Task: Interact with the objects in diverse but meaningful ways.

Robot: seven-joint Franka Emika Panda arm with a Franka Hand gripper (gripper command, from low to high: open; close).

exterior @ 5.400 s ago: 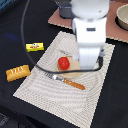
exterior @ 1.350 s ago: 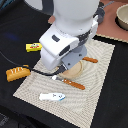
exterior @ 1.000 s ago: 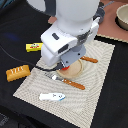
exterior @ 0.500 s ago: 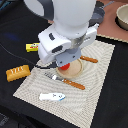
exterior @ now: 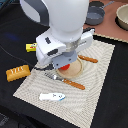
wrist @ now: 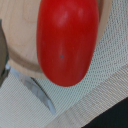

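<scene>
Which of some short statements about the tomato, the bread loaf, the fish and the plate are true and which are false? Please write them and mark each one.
1. The tomato is over the plate. True.
2. The bread loaf lies on the placemat. False: it lies off the mat on the dark table, toward the exterior view's left.
3. The fish lies on the placemat. True.
4. The yellow box sits on the plate. False: it is on the dark table, beside the arm.
5. A fork lies beside the plate. True.
</scene>
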